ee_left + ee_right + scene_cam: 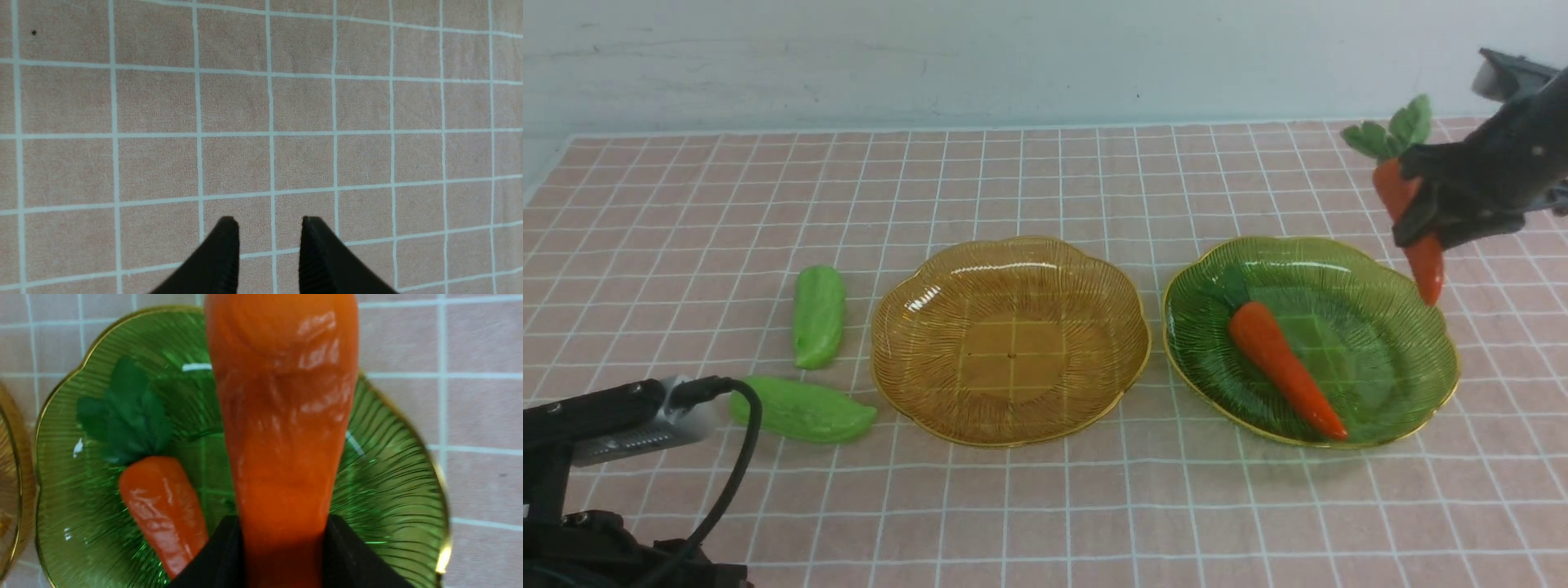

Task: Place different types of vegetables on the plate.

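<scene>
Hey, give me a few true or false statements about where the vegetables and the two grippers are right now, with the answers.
1. The amber plate holds a cucumber. False: it is empty; the far cucumber and the near cucumber lie on the cloth to its left.
2. One carrot lies in the green plate. True.
3. The right gripper holds a second carrot in the air. True.
4. The left gripper grips a cucumber. False: its jaws stand apart over bare cloth, with nothing between them.
</scene>
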